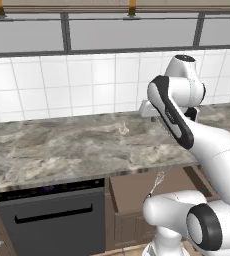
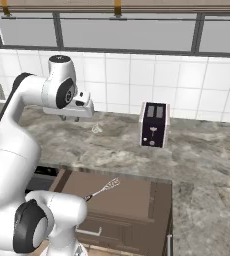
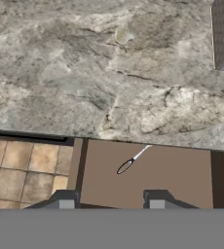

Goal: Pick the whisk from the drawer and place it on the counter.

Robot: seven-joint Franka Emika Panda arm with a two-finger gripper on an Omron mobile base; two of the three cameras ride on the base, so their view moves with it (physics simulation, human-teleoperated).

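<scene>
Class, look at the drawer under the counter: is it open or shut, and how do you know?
Open. The drawer is pulled out past the counter edge, its flat bottom exposed with the whisk lying inside.

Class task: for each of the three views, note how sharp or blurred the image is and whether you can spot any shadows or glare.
Left base view: soft, whisk faint. Right base view: toaster crisp enough, no glare. Hand view: counter veining sharp, drawer flat-lit, without clear shadows.

Glossy white rounded arm links, dark joint bands
</scene>
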